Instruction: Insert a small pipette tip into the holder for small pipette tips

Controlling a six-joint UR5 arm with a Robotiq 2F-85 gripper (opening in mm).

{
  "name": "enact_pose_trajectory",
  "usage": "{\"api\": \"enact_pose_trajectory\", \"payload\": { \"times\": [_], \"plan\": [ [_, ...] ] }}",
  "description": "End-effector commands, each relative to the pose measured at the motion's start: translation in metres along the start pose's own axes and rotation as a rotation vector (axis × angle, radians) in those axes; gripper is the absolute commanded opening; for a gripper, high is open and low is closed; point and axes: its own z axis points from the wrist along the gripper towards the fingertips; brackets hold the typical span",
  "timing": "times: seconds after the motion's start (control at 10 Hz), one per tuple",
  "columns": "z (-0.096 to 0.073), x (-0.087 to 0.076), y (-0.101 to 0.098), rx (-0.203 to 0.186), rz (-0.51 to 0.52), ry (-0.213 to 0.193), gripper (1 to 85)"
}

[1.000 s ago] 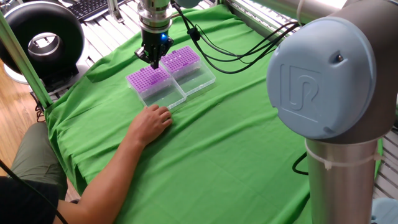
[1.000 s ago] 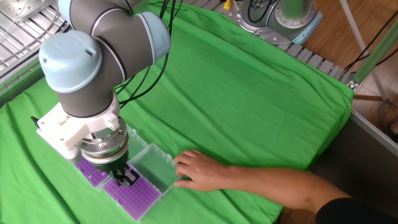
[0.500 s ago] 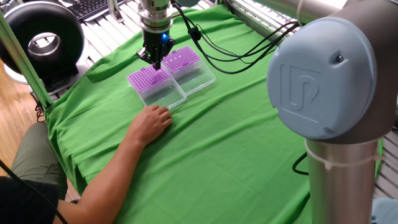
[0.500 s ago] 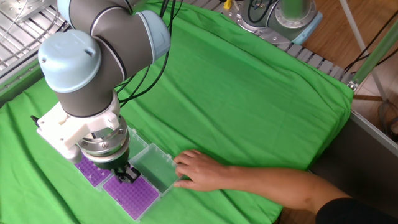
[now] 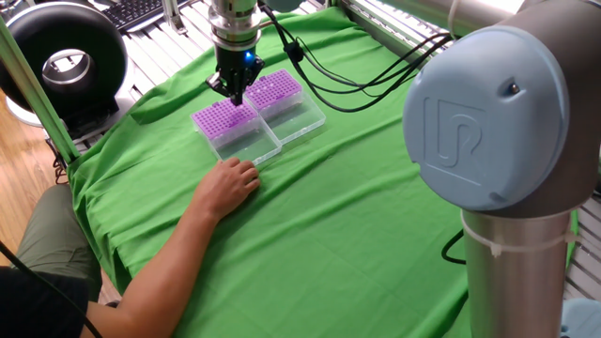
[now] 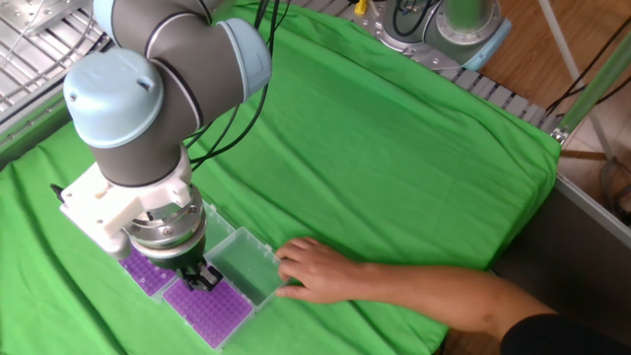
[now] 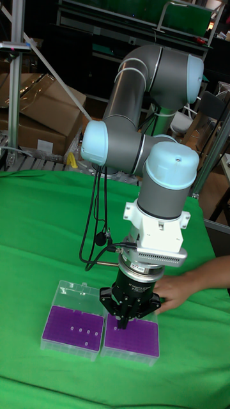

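In one fixed view, the gripper [image 5: 236, 93] is seen lowered over the nearer purple tip box [image 5: 225, 118], a person's hand [image 5: 228, 187] resting against the box's clear lid. In the other fixed view, the jaws appear nearly closed just above the box, though no pipette tip can be made out. In the tall fixed view, the box lies directly beneath the jaws, so insertion is judged close but unconfirmed.

The arm's blue joint cap [image 5: 488, 117] bears an embossed "UR" logo; the gripper also bears small printed text.

Three fixed views, probably opposed, share the table [image 5: 310, 235].
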Motion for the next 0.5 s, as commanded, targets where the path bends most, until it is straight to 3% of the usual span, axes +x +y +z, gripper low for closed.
{"api": "enact_pose_trajectory", "payload": {
  "times": [0.0,0.2,0.4],
  "plan": [
    [0.0029,-0.0011,0.0011,-0.011,0.003,-0.001,1.0],
    [0.0052,-0.0008,0.0021,-0.016,-0.02,0.001,13.3],
    [0.0054,0.0013,0.0013,-0.013,-0.031,0.009,20.3]
  ]
}}
